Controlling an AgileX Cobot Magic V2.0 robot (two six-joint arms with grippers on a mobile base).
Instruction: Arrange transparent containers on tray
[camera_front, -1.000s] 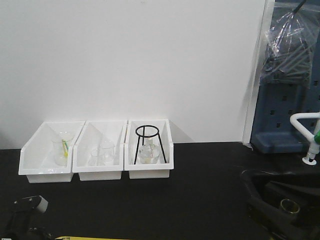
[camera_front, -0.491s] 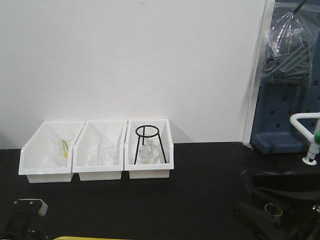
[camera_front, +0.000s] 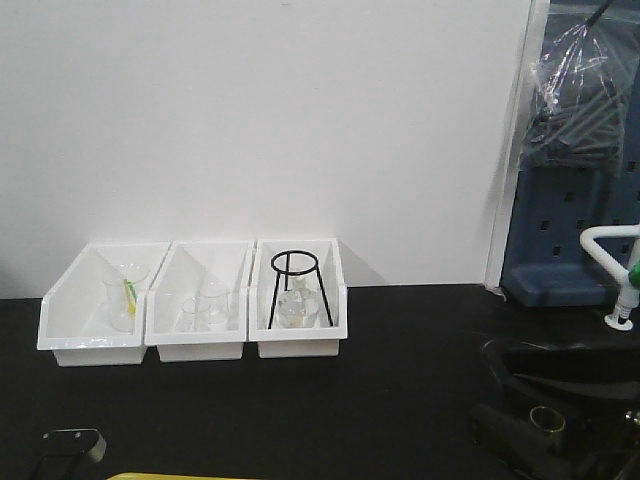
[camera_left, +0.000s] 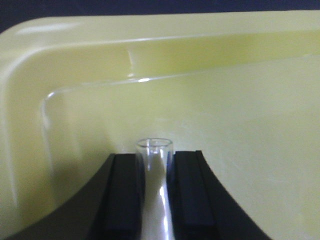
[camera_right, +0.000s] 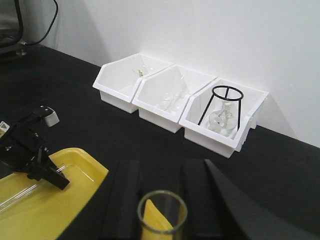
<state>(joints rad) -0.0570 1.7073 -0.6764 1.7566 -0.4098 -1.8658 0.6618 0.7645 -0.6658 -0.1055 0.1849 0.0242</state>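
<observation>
Glass tube (camera_left: 154, 150) lies on or just above yellow tray (camera_left: 225, 100), close to its corner. Let go tilted or too high and you risk it rolling against the tray's rim or cracking. Your left gripper (camera_left: 155, 167) pinches it, jaws nearly closed; beside the tray, your right gripper (camera_right: 160, 167) clamps a second tube (camera_right: 161, 212).

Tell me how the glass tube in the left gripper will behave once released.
The tube is round and straight-walled, so it would probably roll on the smooth tray. Thin clear glass: likely fragile, and slippery in the left gripper.
</observation>
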